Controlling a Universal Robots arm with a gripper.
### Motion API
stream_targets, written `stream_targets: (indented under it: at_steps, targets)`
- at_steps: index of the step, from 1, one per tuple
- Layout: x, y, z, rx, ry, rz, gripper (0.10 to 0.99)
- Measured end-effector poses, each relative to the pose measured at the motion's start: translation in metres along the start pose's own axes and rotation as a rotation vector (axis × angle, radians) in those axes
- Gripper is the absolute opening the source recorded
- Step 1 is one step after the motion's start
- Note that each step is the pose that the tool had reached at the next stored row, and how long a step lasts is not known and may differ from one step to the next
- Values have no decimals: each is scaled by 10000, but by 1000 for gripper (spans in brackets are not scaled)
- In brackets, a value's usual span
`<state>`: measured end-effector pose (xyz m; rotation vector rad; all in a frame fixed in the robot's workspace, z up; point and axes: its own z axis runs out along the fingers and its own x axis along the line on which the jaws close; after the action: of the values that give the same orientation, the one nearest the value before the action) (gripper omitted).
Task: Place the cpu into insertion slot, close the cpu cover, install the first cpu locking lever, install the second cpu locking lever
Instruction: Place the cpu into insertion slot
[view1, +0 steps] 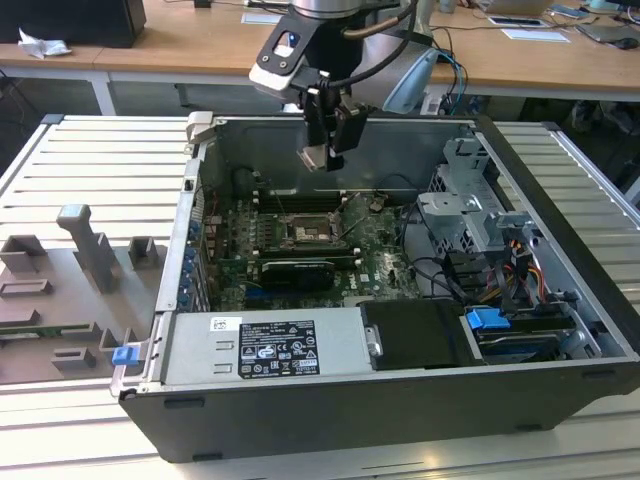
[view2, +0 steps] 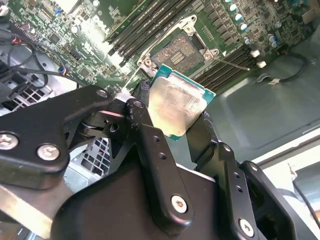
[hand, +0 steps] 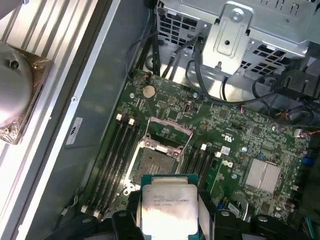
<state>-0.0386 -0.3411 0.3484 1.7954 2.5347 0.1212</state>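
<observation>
On the exterior view's left, grey fixture blocks (view1: 92, 250) stand on the slatted metal table (view1: 70, 150), beside the open computer case (view1: 300, 425). A grey labelled power-supply box (view1: 265, 346) lies along the case's near edge, with the green motherboard (view1: 385, 262) behind it.

The insertion slot (view1: 303, 233) sits in the middle of that board, between rows of long black memory slots (view1: 258, 205). In the first wrist view the slot (hand: 151, 162) is bare and dark, and the cpu cover (hand: 171, 124) stands swung up off it along one side.

The gripper (view1: 325, 150) hangs in the air above the slot, towards the case's far wall, clear of the board. Its black fingers (view2: 142, 117) are closed onto opposite edges of the cpu (view2: 177, 107), metal top facing the wrist cameras. In both wrist views the chip (hand: 170, 207) is tilted, apart from the slot (view2: 181, 49).

On the exterior view's right, a metal drive cage (view1: 468, 205) fills the case's corner.
</observation>
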Motion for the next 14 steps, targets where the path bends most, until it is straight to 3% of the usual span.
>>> stream_targets:
  at_steps: [7, 11, 14]
  targets:
    - [-1, -6, 72, -22, -120, 1479, 537]
    - [-2, -13, 158, -27, -166, 2041, 537]
    - [-4, -22, 271, -33, -207, 2543, 537]
